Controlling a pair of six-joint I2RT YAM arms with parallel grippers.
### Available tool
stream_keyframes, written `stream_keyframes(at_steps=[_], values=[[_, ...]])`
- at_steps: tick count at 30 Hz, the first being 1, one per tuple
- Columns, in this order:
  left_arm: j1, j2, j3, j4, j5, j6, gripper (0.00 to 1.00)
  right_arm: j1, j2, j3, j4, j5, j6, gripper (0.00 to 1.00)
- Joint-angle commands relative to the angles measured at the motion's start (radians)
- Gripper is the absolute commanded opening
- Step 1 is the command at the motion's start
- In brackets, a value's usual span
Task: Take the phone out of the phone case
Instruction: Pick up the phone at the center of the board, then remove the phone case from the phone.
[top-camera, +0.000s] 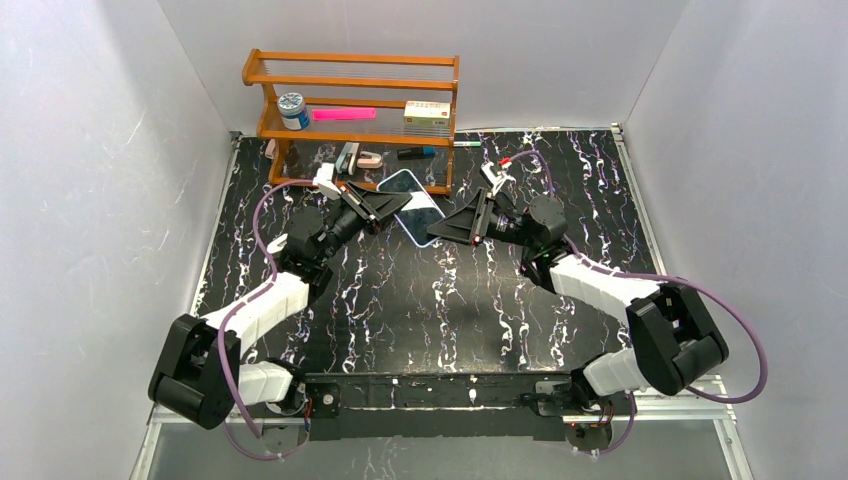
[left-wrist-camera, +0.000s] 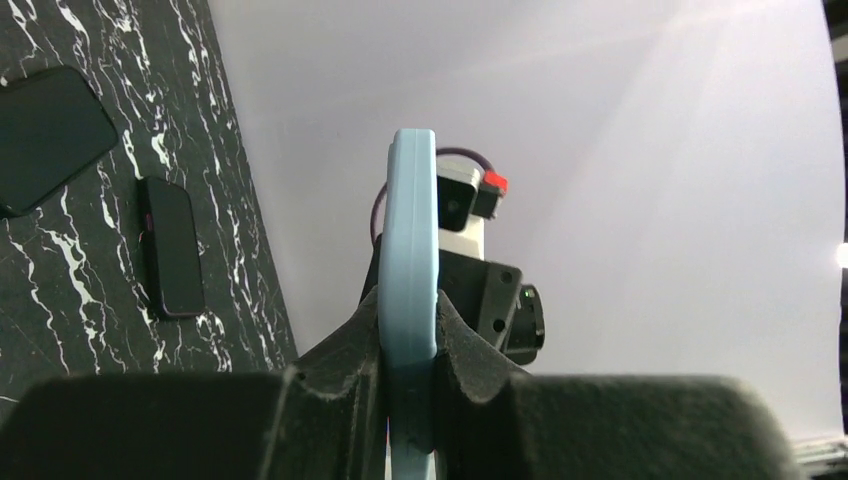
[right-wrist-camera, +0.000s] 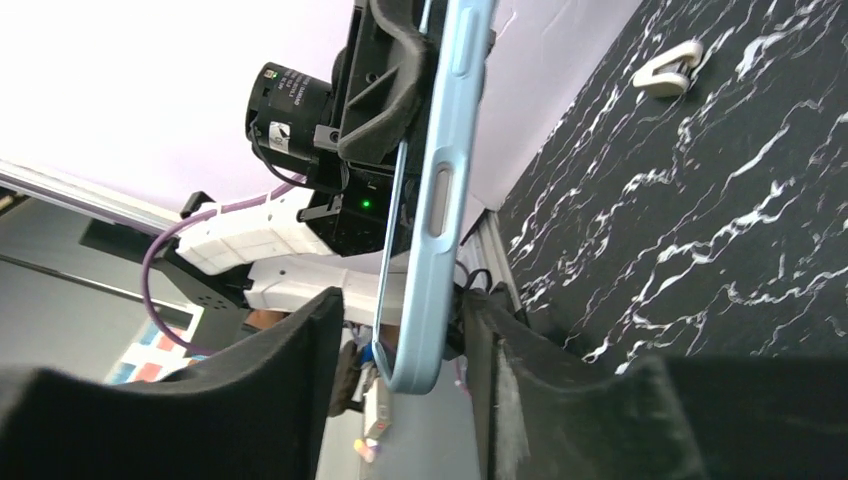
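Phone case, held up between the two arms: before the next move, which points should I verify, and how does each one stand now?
1. Left gripper shut on the phone case: ok, its fingers press on both faces.
2. Right gripper gripping the case: not ok, its jaws are open, with a gap on each side.
3. Case clear of the table: ok, it is held in the air.
4. Phone started out of the case: cannot tell. A thin edge stands off the case's side, but what it is does not show.
5. Room behind: cannot tell. The wooden shelf is close.
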Motion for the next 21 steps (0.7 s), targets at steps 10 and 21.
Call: stream_keyframes(at_steps=[10,21], values=[[-0.041,-0.045,0.015,0.044,-0.276,-0.142,0.00,0.045,-0.111,-0.024,0.025,0.143,-0.119,0.72],[-0.105,-0.035,0.023,0.035,-0.377,-0.168,0.00,0.070,-0.117,0.000,0.003,0.194,-0.171,0.62]])
